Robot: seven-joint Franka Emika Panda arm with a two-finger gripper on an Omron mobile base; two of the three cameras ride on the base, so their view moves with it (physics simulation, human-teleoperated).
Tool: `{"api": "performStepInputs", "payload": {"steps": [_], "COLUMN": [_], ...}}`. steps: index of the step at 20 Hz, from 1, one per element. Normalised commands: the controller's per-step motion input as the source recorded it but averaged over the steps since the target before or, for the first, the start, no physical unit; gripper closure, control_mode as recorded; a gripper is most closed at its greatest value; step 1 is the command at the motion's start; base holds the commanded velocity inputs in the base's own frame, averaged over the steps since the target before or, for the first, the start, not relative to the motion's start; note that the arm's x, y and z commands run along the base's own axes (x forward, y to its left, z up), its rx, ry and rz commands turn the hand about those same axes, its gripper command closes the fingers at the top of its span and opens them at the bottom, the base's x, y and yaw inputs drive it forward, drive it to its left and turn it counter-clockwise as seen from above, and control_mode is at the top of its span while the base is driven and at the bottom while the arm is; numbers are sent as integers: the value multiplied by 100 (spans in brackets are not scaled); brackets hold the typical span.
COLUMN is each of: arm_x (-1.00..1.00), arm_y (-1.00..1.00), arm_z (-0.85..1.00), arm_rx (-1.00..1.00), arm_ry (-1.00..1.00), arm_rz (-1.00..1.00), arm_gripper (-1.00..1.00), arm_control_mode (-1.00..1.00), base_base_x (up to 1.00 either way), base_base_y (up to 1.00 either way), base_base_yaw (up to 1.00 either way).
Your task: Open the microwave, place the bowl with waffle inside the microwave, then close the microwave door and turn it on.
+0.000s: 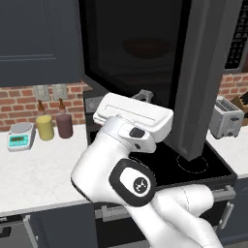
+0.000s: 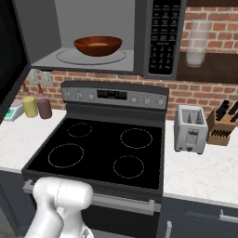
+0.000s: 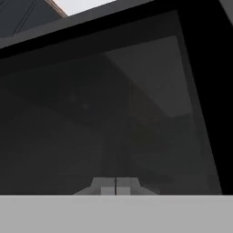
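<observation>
**Inspector:** Standing open at this moment, the microwave door (image 1: 203, 72) is swung out over the black cooktop (image 2: 100, 151), its broad glass front facing the left base view. The microwave (image 2: 100, 35) is hanging directly above that cooktop. Where is the bowl?

**Assistant:** The reddish-brown bowl (image 2: 98, 45) is sitting inside the microwave, on the round glass turntable (image 2: 69, 56). Something tan is showing in it, presumably the waffle (image 2: 97, 44), though the grid is too small to confirm.

**Inspector:** And the gripper?

**Assistant:** The gripper (image 3: 115, 187) is showing at the bottom of the hand view, its two pale tips pressed together with only a thin seam between them, so the jaws are closed on nothing. It is pointing at the door's dark glass, close up.

**Inspector:** I am judging that closing the door and starting the oven are what is left. Risks?

**Assistant:** I am expecting a push on smooth glass to slide off rather than swing the door. A push too hard could be slamming it and jolting the bowl off centre. Afterwards, the black keypad (image 2: 161, 37), at the microwave's right side, is offering small keys, so a wrong button is likely.
</observation>
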Motion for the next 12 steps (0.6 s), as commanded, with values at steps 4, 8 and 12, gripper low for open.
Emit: {"api": "performStepInputs", "payload": {"steps": [4, 8, 12], "arm_x": [0, 31, 74], "arm_y": [-100, -86, -52], "arm_z": [40, 45, 47], "arm_rx": [13, 21, 22], "arm_ry": [2, 11, 26], "arm_rz": [30, 39, 44], "arm_gripper": [100, 100, 100], "arm_control_mode": [-100, -100, -100], "base_base_x": [0, 0, 0], "base_base_y": [0, 0, 0], "base_base_yaw": [0, 0, 0]}}
